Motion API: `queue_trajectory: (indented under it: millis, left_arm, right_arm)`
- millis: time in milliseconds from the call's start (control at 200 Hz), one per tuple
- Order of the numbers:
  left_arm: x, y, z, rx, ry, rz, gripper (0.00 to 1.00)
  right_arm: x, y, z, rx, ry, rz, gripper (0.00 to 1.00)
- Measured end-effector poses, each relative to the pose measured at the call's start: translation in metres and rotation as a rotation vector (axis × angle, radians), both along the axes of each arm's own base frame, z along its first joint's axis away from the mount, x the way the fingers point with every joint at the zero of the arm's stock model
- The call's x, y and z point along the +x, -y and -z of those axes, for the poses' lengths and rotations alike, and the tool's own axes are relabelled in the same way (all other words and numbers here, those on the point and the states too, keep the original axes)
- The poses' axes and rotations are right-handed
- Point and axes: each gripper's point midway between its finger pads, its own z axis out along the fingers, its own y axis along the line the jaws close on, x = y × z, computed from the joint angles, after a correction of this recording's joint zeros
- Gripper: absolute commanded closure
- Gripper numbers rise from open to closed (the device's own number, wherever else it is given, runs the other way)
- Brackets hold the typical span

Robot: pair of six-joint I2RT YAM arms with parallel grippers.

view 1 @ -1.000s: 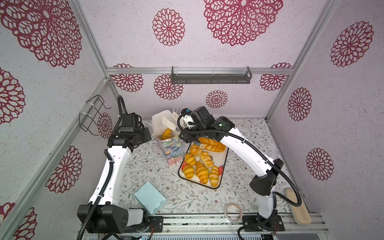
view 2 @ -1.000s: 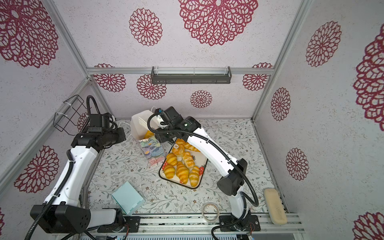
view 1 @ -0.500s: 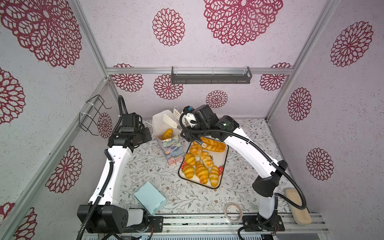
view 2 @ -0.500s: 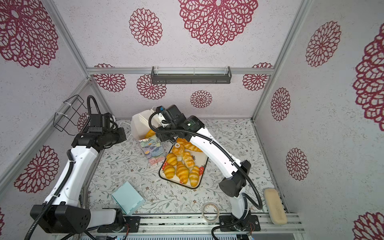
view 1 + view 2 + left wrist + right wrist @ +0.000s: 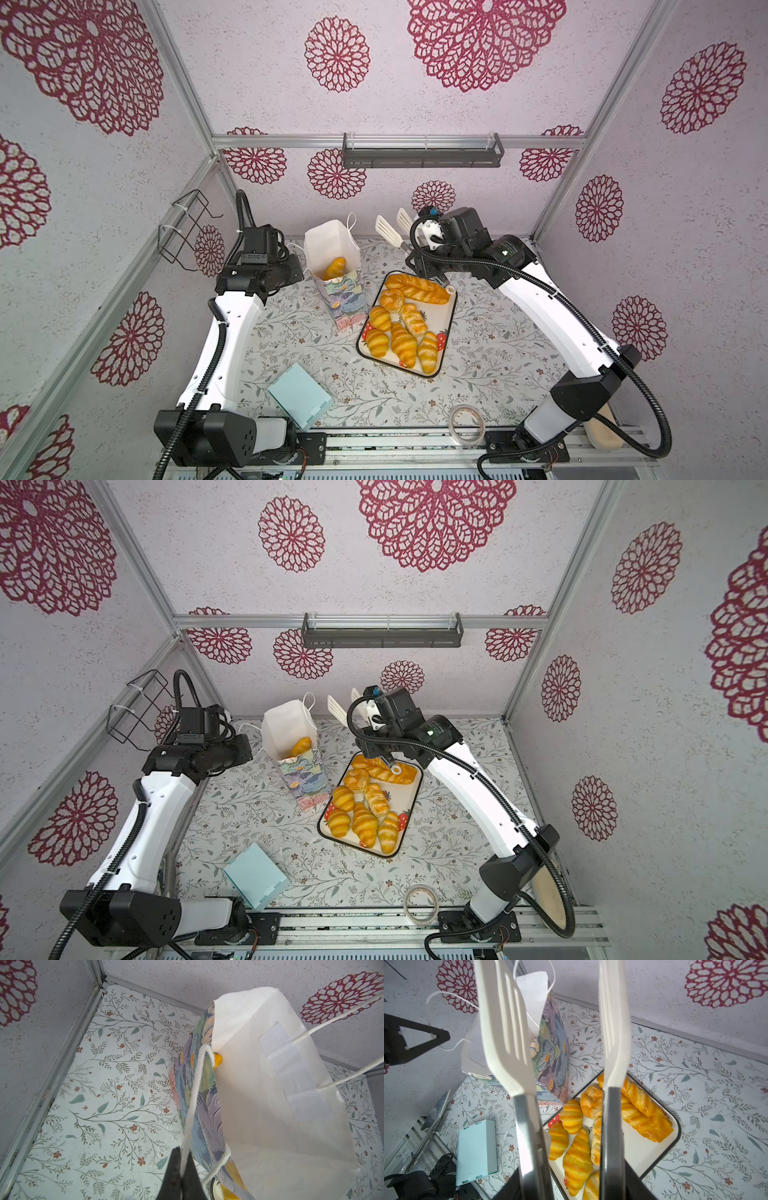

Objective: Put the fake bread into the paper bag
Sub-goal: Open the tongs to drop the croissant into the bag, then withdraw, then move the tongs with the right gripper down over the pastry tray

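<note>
In both top views the paper bag [image 5: 328, 245] stands open-mouthed on the table [image 5: 478, 345], just beside the tray [image 5: 440, 316]. One croissant [image 5: 335, 268] lies inside the bag. The other bread [image 5: 403, 344] sits on the tray, with the long loaf [image 5: 417, 287] across its far end. The left gripper [image 5: 300, 268] is at the bag's left side. The right gripper [image 5: 371, 746] hangs over the tray's far end, clamped on a pair of tongs [image 5: 334, 709] whose white blades point up and stand apart. A blue box [image 5: 299, 399] and a roll of tape [image 5: 467, 424] lie near the front edge, well apart from the bag.

In the left wrist view, that gripper's fingers [image 5: 176, 1167] are pinched tight on the bag's white cord handle [image 5: 197, 1088], which runs up to the rim. The bag's white inside faces the camera, and an orange tip of the croissant [image 5: 217, 1060] shows past the edge.

In the right wrist view, the tongs' metal arms [image 5: 612, 1126] come out from between the dark fingers. Below them lies the tray [image 5: 643, 1151] of bread, with the bag [image 5: 554, 1057] beyond it.
</note>
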Motion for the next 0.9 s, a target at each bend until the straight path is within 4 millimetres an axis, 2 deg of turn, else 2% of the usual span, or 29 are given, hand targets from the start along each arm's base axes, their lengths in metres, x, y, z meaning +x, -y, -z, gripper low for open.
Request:
queue_trajectory:
  millis: [230, 585, 896]
  left_arm:
    - [0.002, 0.003, -0.010, -0.013, 0.023, 0.012, 1.00]
    - [0.004, 0.009, -0.017, -0.047, 0.042, 0.021, 1.00]
    - [0.008, 0.019, -0.023, -0.106, 0.066, 0.052, 1.00]
  right_arm:
    - [-0.006, 0.028, 0.045, -0.038, -0.080, 0.056, 0.48]
    - [-0.032, 0.047, 0.123, -0.100, -0.232, 0.075, 0.47]
    - [-0.051, 0.059, 0.167, -0.130, -0.323, 0.094, 0.47]
